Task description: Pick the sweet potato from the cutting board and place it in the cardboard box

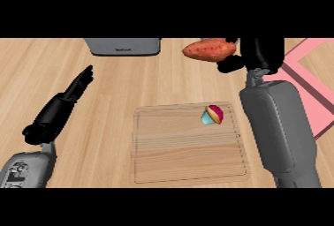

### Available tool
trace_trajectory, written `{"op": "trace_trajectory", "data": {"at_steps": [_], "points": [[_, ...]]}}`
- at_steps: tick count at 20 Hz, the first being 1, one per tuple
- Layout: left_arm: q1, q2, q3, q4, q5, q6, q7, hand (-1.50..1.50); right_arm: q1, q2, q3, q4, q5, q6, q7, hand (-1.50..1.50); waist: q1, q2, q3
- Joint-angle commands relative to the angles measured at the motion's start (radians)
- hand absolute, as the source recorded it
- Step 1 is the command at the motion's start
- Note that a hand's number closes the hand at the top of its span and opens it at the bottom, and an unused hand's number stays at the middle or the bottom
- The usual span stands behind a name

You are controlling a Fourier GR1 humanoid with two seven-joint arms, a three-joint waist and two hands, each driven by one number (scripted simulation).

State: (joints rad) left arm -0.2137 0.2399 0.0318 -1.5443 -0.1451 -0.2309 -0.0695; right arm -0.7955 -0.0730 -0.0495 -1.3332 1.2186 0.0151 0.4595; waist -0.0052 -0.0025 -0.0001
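Your right hand point(251, 55) was far out over the bench point(163, 79), its fingers curled round one end of the sweet potato point(209, 49); the potato was lifted clear of the cutting board point(186, 150) and hung to the left of the hand, near the far edge of the view; most of its reddish-brown body stuck out past the fingers, so the hold looked to be at the right-hand end only. You could judge the sweet potato as firm, fairly heavy for its bulk and uneven in shape; held by one end it may want to swing or turn, so a grip nearer its thick middle would probably sit steadier; its skin seemed dry rather than slick, and it is unlikely to bruise from a short fall.

A small multicoloured object point(213, 114) stayed on the far right corner of the cutting board. A grey appliance point(123, 46) sat at the far edge, left of the potato and apart from it. A pink flat shape point(313, 88) lay at the right, partly hidden by your right forearm; whether it was the cardboard box could not be told.

Your left hand point(79, 84) rested at the left with fingers straight and released, holding nothing; open wood lay between it and the board, leaving room there.
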Motion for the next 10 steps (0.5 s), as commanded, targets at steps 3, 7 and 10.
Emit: {"op": "trace_trajectory", "data": {"at_steps": [3, 7, 10], "points": [[-0.030, 0.000, 0.022, 0.041, 0.015, -0.013, -0.026, 0.00, -0.001, -0.084, -0.138, 0.001, -0.033, -0.071, 0.038, 1.50, 0.002, 0.004, 0.000], [0.013, 0.003, 0.019, -0.021, 0.013, -0.020, -0.006, 0.00, 0.022, -0.188, -0.218, 0.049, -0.095, -0.041, -0.013, 1.50, 0.007, 0.003, 0.000], [-0.010, 0.010, 0.030, 0.023, 0.015, -0.031, -0.019, 0.00, -0.020, -0.268, -0.219, 0.181, -0.061, -0.040, -0.059, 1.50, 0.012, 0.005, 0.000]]}}
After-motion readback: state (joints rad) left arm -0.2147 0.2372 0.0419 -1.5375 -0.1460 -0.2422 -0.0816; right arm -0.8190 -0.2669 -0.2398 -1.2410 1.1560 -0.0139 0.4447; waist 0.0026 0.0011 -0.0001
